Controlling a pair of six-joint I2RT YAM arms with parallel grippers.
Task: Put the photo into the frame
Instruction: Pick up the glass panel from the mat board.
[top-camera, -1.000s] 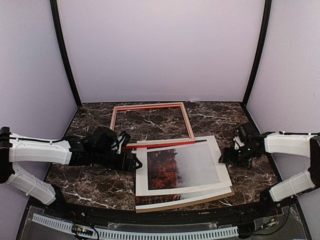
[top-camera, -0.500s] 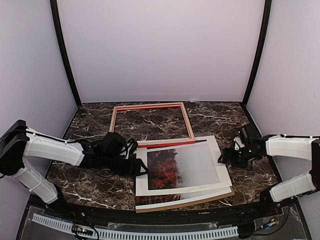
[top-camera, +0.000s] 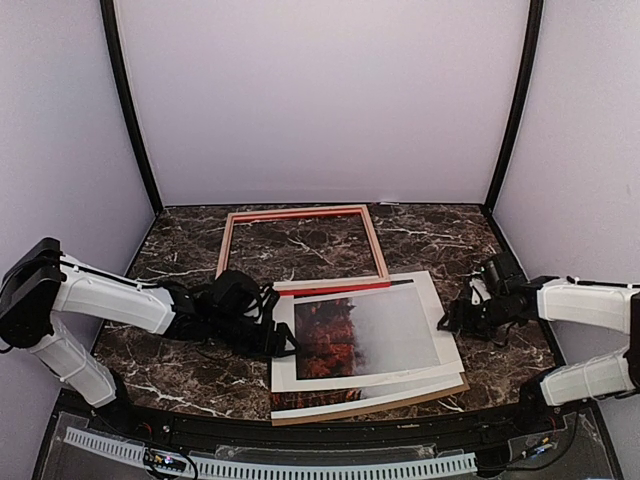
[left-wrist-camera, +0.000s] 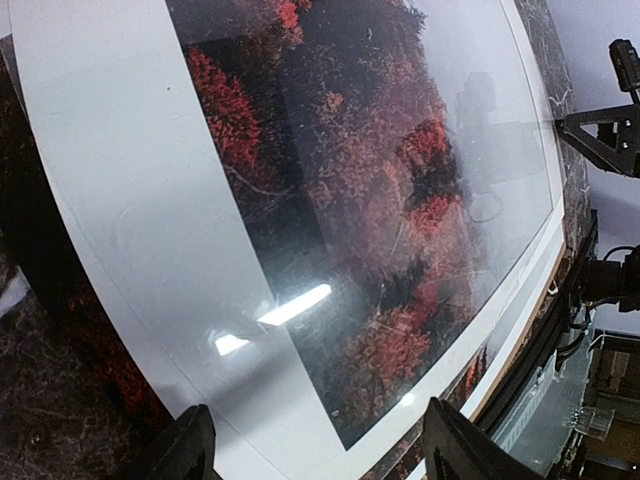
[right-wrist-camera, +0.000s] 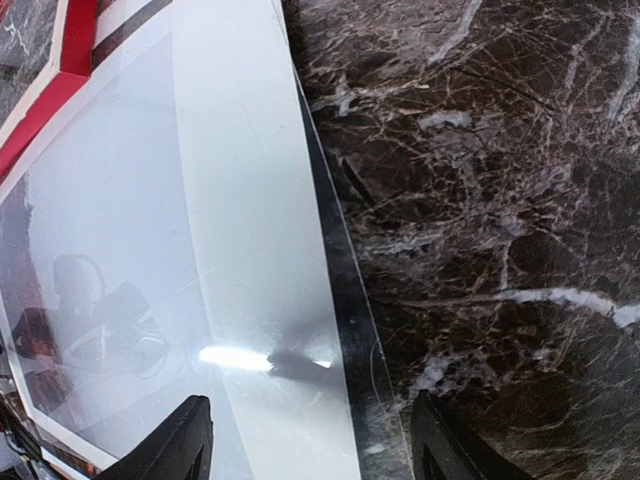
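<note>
The photo (top-camera: 360, 333) of red trees and fog lies in a stack at the table's front middle and shows through the window of a white mat (top-camera: 430, 300). A glossy clear pane lies on top. The frame (top-camera: 228, 240) lies flat behind the stack, its red near rail (top-camera: 330, 288) touching the stack's back edge. My left gripper (top-camera: 283, 340) is open and empty at the stack's left edge; in the left wrist view (left-wrist-camera: 320, 455) its jaws straddle the mat border and the photo (left-wrist-camera: 400, 230). My right gripper (top-camera: 450, 322) is open and empty at the stack's right edge (right-wrist-camera: 312, 445).
A brown backing board (top-camera: 440, 390) lies under the stack, and a strip of red print (top-camera: 300, 402) shows at its front edge. The clear pane's edge (right-wrist-camera: 345, 300) overhangs the mat onto the dark marble table (top-camera: 180, 370). Purple walls close in the back and sides.
My left gripper has moved right, up to the stack's left edge. My right gripper has barely moved at the right edge. The stack and frame have not moved.
</note>
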